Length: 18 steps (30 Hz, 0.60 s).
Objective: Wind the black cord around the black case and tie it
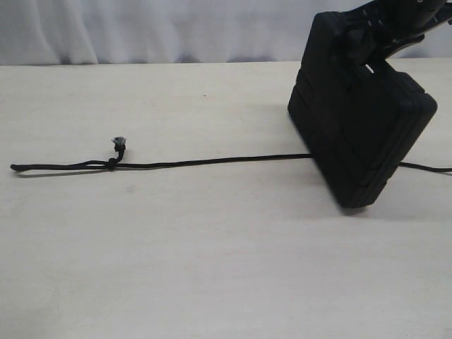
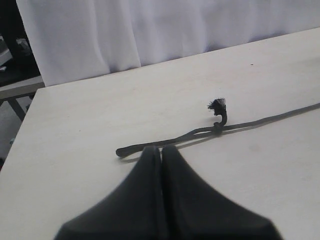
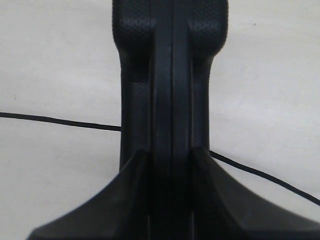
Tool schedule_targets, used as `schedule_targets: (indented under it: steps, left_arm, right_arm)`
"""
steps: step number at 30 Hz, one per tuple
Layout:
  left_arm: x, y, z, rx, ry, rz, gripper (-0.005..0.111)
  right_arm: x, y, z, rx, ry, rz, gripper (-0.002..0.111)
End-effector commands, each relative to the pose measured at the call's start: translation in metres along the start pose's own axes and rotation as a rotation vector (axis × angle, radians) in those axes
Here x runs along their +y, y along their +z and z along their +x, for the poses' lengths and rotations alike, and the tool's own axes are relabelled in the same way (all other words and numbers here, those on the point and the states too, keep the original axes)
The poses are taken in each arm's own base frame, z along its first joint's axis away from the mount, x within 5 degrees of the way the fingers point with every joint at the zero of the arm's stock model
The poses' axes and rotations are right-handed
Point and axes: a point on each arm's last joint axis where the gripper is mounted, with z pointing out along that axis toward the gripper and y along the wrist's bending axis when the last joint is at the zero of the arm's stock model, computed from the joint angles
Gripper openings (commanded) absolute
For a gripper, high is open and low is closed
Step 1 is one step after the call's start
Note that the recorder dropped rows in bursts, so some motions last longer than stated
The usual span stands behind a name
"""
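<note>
You have the black case [image 1: 367, 134] standing up on edge and tilted, 1 lower corner down at the table [image 1: 212, 268]. The black cord [image 1: 212, 162] lies almost straight across the table, passing under the case and out its right side. Its looped end [image 1: 56, 167] and frayed knot [image 1: 116, 147] lie far left.

One bench [image 1: 212, 282] carries one black case [image 1: 364, 134] at 2 o'clock and one black cord [image 1: 212, 162] with one frayed knot [image 1: 118, 142] at 9 o'clock, one white curtain [image 1: 141, 28] hangs at 12 o'clock, and there are two end effectors: the left end effector [image 2: 161, 152] and the right end effector [image 3: 170, 155].
</note>
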Motion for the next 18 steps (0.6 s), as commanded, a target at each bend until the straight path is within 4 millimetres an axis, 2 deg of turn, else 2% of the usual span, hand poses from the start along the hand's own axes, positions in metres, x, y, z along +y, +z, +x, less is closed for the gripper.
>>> schedule_targets:
  steps: [1,5,8,10,14,16,18]
  left_arm:
    - [0.002,-0.001,-0.016,-0.187,0.019,-0.020,0.000]
    - [0.005,-0.008,-0.036,-0.425,-0.218,-0.013,0.000]
    - [0.010,-0.015,-0.049,-0.588,-0.245,-0.041,0.000]
    - [0.013,-0.021,-0.057,-0.709,-0.326,-0.035,0.000]
    - [0.016,-0.036,-0.070,-0.937,-0.615,0.100,0.000]
    - [0.014,-0.039,-0.073,-0.977,-0.606,0.145,0.000]
    - [0.011,-0.045,-0.084,-0.987,-0.560,0.170,0.000]
  right_arm:
    - [0.000,-0.005,0.001,0.004,-0.004,0.001,0.004]
    - [0.000,-0.005,0.001,0.004,-0.004,0.001,0.004]
    - [0.000,-0.005,0.001,0.004,-0.004,0.001,0.004]
    - [0.000,-0.005,0.001,0.004,-0.004,0.001,0.004]
    - [0.000,-0.005,0.001,0.004,-0.004,0.001,0.004]
    - [0.000,-0.005,0.001,0.004,-0.004,0.001,0.004]
    - [0.000,-0.005,0.002,0.005,-0.004,0.001,0.004]
